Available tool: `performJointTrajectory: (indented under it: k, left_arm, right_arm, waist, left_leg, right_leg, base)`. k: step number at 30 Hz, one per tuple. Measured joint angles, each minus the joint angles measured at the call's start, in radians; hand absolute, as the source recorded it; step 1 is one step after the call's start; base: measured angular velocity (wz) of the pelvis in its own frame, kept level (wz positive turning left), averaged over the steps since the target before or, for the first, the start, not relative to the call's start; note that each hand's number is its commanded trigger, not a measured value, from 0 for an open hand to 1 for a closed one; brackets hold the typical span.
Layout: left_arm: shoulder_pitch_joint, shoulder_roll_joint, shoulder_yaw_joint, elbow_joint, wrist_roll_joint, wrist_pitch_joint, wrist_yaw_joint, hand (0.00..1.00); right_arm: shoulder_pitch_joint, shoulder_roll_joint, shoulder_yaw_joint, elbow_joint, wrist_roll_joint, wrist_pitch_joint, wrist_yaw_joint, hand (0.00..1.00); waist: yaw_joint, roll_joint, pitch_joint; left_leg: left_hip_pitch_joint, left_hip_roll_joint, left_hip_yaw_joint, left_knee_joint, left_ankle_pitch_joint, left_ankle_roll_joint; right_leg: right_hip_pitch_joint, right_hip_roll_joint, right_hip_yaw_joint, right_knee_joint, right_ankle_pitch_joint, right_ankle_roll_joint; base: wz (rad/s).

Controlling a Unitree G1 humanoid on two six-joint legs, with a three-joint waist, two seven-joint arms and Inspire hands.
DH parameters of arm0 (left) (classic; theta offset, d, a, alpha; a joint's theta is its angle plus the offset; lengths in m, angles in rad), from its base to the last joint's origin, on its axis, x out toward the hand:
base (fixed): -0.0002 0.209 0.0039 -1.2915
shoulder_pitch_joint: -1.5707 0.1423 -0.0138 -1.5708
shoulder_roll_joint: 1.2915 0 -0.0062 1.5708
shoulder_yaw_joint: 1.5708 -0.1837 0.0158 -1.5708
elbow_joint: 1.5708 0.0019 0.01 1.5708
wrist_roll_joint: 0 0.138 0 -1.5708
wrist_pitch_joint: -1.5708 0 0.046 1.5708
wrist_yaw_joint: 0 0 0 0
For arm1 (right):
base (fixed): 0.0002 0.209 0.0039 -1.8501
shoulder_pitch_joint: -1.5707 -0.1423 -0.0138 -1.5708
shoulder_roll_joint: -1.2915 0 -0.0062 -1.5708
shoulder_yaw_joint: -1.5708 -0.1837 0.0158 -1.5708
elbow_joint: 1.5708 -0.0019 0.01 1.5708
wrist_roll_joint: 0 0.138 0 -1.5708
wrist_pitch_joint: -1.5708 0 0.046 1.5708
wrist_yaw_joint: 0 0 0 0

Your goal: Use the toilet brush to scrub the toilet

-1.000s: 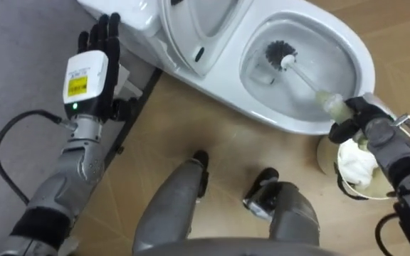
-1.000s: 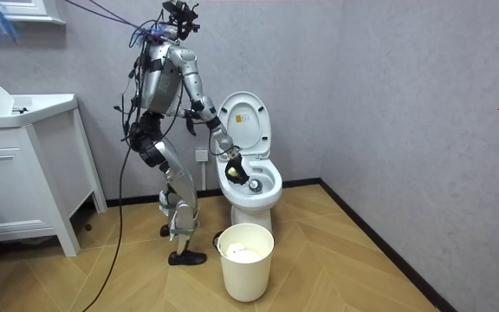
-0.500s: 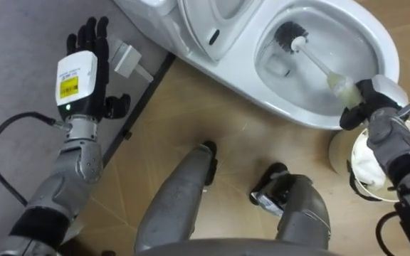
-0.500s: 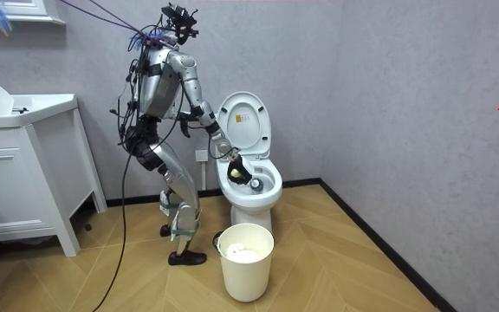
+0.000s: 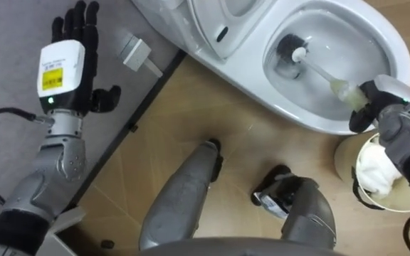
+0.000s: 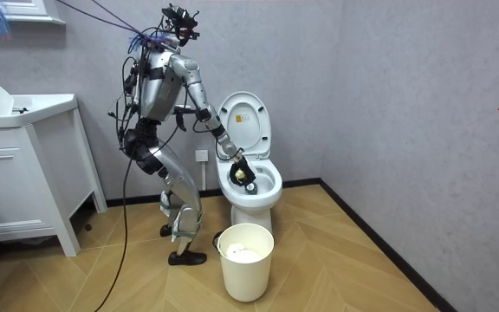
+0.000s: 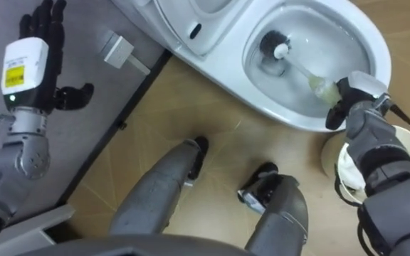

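**Brush is down in the bowl, and the right hand is doing all the work**

Left eye view: the right hand [image 5: 377, 107] sits at the near right rim of the toilet bowl [image 5: 398, 53], fingers curled tight round the pale grip end of the brush [image 5: 324, 73]. The handle's long axis runs from that hand up and to the left. That puts the brush head [image 5: 288, 51] left of and farther than the hand, low in the bowl by the drain. Any scrubbing stroke would have to push or pull along that diagonal. The left hand [image 5: 66, 53] is up at the far left, fingers straight and holding nothing, well apart from the toilet, so the right one is clearly nearer. A bin [image 5: 344, 153] stands just beside the right wrist.

Room view: the robot stands on the room view's left of the toilet [image 6: 251, 191], leaning its right arm over it with the lid [image 6: 243, 126] raised. The brush is too small to make out here.

Right eye view: same layout, with the right hand [image 7: 347, 99] closed on the grip. I think the bristles [image 7: 270, 44] are touching the porcelain, but I can't really tell. Part of the fingers is hidden behind the grip.
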Motion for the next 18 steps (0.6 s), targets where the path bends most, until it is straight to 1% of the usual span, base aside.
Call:
performJointTrajectory:
  k: [2,8,15,18]
  left_arm:
    - [-0.003,0.000,0.022,-0.006,0.006,-0.011,0.025,0.00]
    - [-0.009,0.000,0.036,-0.014,0.006,-0.013,0.083,0.00]
    - [-0.017,0.000,0.035,-0.052,0.019,-0.013,0.119,0.00]
    - [-0.020,0.000,0.007,-0.053,0.034,-0.013,0.127,0.00]
  right_arm:
    - [0.001,0.002,0.000,0.000,0.005,0.000,0.015,1.00]
    - [0.004,0.000,0.013,0.000,0.019,0.000,0.040,1.00]
    - [0.004,0.008,0.019,0.005,0.016,0.008,0.061,1.00]
    - [0.003,0.005,0.024,0.004,0.017,0.008,0.069,1.00]
  waist:
    - [0.000,0.000,0.0000]
    - [0.003,0.001,-0.0005]
    - [0.002,0.002,-0.0004]
    - [-0.002,0.001,-0.0003]
  left_leg:
    - [0.004,0.002,-0.008,0.001,-0.001,-0.004]
    - [0.012,0.004,-0.009,0.016,-0.009,-0.002]
    - [0.014,0.002,-0.009,0.013,-0.009,-0.002]
    - [0.023,-0.001,-0.006,0.000,-0.008,-0.002]
  right_leg:
    - [0.008,0.014,-0.001,-0.003,-0.002,0.001]
    - [0.020,0.016,-0.003,-0.004,-0.002,0.003]
    - [0.022,0.015,-0.002,-0.006,-0.001,0.005]
    - [0.024,0.011,0.000,-0.007,-0.002,0.006]
  base:
    - [0.06]
    - [-0.01]
    - [0.00]
    - [0.00]
